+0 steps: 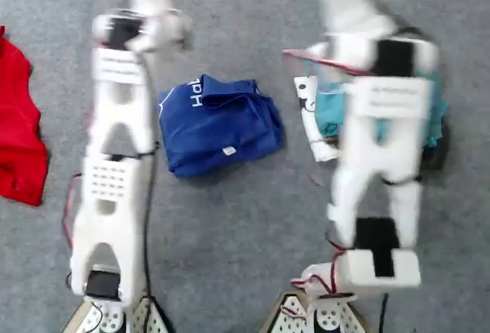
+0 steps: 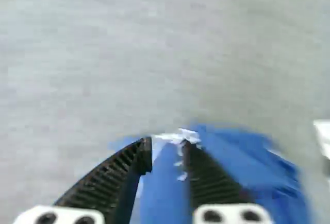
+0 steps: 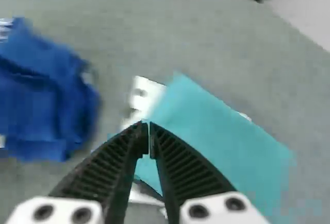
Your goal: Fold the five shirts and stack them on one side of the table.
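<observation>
A blue shirt [image 1: 218, 126] is showing white lettering just beyond the left pincer [image 2: 165, 154] and its black, ribbed fingers [image 2: 116, 175]. A plain teal shirt [image 3: 216, 136] is lying under the right pincer [image 3: 148, 134] — grey table [image 1: 245, 218] all around them.

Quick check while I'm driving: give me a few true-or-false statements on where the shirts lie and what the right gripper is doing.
1. The blue shirt lies on the table between the left arm and the right arm. True.
2. The red shirt is stacked on the teal shirt. False: it lies by itself at the table's edge, beyond the left arm.
3. The right gripper has its fingers shut. True.
4. The right gripper hangs over the blue shirt. False: it is over the teal shirt, with the blue shirt off to one side.
</observation>
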### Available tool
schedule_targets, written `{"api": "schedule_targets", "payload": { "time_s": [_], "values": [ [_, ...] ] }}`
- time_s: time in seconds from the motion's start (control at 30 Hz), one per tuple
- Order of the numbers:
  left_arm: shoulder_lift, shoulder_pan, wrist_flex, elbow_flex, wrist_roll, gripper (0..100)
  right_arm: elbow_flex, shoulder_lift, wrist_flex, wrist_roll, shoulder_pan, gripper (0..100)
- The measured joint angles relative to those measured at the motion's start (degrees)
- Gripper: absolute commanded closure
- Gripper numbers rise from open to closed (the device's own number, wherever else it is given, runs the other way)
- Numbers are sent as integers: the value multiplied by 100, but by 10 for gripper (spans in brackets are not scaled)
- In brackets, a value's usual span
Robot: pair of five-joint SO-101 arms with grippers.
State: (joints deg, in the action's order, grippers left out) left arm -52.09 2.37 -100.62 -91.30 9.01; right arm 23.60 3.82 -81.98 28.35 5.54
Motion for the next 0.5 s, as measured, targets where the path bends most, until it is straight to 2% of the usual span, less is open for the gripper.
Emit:
{"api": "schedule_targets", "payload": {
  "time_s": [0.13,0.23,0.37,0.5],
  "values": [
    [9,1143,0,360,-193,971,9,1213,114,-475,1284,981],
    [0,1732,0,958,-527,971,308,2251,132,-607,1969,982],
    [62,2198,18,2040,-1046,971,1292,3578,141,-651,2259,983],
    [475,2224,18,3297,-1204,971,2602,4659,141,-651,2224,983]
  ]
}}
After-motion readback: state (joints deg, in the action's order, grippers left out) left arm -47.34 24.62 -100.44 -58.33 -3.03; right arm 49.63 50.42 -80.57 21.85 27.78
